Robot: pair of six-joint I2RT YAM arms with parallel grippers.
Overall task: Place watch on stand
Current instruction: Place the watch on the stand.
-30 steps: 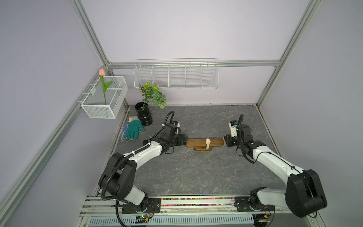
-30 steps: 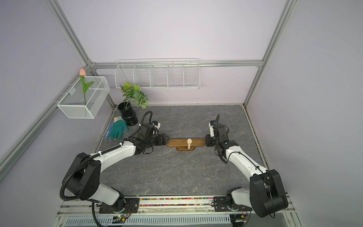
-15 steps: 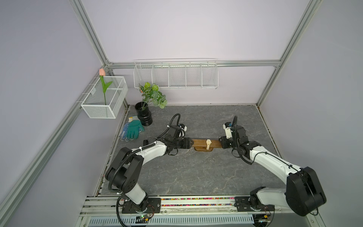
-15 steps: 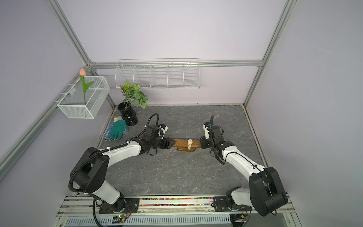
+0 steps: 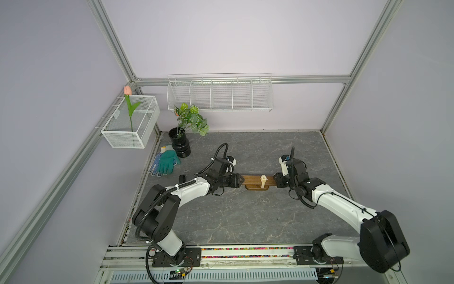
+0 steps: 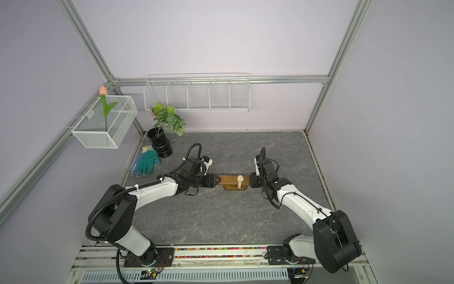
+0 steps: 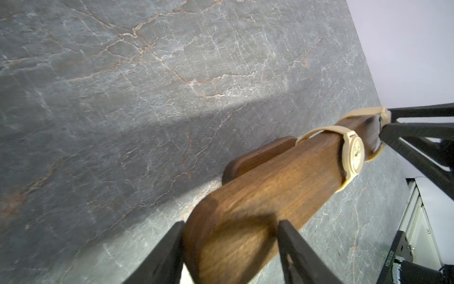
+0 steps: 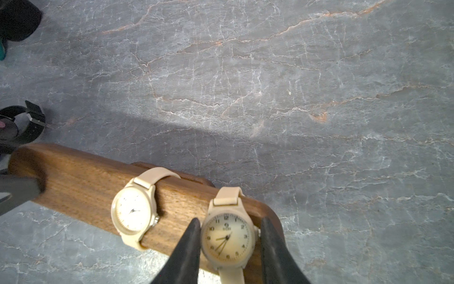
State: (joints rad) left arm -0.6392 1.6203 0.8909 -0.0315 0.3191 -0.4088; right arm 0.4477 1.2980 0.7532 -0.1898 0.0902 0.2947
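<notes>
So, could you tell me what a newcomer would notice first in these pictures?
A wooden stand sits centre-scene with one beige watch already strapped round it. The right gripper pinches a second watch over the stand's end nearest it, while the left gripper grips the opposite end.

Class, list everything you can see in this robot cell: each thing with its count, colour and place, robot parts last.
stand: 1, brown wood, mid-table
watches: 2, beige, one around the stand's middle, one at its end
vase: 1, black, back corner, holding green plant
gloves: 2, teal and white, beside vase
tulip: 1, pink, in white side-wall basket
wire shelf: 1, white, back wall
table: 1, grey
left gripper: 1, black, astride stand's other end
right gripper: 1, black, clamping the end watch
</notes>
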